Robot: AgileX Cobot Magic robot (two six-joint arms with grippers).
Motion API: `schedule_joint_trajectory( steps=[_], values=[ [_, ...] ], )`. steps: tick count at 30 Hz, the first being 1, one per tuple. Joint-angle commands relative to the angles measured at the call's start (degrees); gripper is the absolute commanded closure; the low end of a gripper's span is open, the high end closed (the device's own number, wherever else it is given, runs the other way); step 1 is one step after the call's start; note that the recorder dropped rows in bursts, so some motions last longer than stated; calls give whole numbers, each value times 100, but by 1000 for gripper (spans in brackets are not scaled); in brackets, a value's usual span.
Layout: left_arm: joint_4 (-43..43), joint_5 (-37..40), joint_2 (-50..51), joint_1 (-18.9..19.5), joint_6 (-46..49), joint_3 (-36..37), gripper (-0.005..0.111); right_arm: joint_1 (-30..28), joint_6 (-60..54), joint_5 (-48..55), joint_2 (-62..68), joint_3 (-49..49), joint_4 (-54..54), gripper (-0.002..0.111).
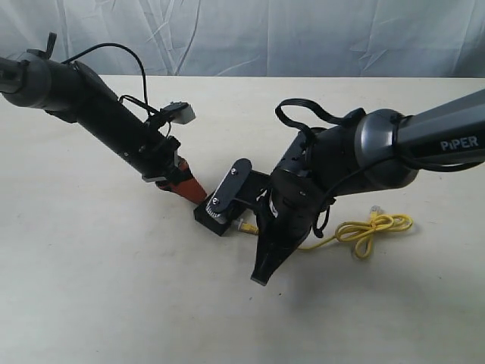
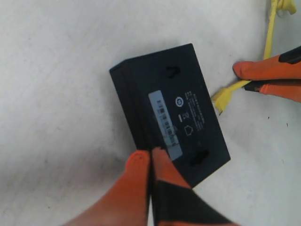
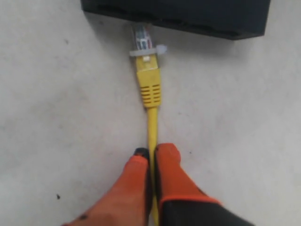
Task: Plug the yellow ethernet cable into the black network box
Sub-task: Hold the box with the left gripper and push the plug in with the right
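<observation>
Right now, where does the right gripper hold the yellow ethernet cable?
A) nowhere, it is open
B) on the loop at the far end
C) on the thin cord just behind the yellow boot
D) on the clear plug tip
C: the right wrist view shows the right gripper shut on the cord of the yellow ethernet cable behind its boot, with the clear plug ahead at the black network box.

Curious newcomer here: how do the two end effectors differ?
The left end effector pinches the black network box; the right end effector pinches the yellow ethernet cable. The left grips an edge of the box; the right grips the cord behind its plug. Both are shut, orange-fingered.
</observation>
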Motion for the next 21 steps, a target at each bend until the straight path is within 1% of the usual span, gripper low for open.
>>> schedule_joint_trajectory(
  steps=[1, 10, 15, 21],
  values=[
    [-100, 78, 32, -22, -21, -17, 107, -4, 214, -48, 37, -15, -25, 109],
    [-88, 57, 32, -22, -21, -17, 107, -4, 323, -85, -28, -15, -161, 109],
    [-88, 57, 32, -22, -21, -17, 107, -4, 256, -282, -150, -15, -238, 109],
    [-88, 57, 32, -22, -21, -17, 107, -4, 128, -203, -150, -15, -262, 109]
  ],
)
